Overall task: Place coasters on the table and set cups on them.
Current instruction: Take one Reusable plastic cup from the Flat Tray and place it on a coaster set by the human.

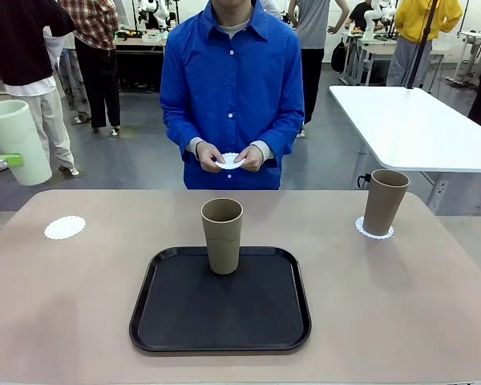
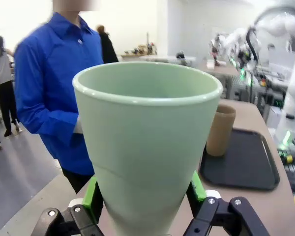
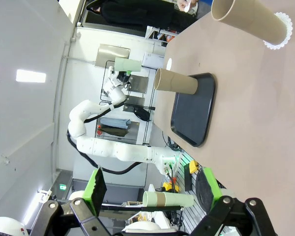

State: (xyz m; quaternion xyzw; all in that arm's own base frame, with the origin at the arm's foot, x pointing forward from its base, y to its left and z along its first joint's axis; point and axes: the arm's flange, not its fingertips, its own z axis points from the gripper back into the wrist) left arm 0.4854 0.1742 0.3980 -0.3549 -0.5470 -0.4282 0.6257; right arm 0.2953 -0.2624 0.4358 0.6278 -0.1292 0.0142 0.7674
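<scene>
One plain mint cup is clamped in the left hand.

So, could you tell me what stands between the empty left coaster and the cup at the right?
In the front view, a taupe cup at the black tray's far edge stands between the empty coaster and the right cup; otherwise bare table.

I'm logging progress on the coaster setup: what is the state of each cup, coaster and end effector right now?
Mint cup: gripped by left end effector, held in the air.
Taupe cup on tray: upright, no coaster under it.
Right taupe cup: upright on a coaster.
Left coaster: flat on table, bare.
Third coaster: in the person's hands.
Right end effector: open, empty.
</scene>
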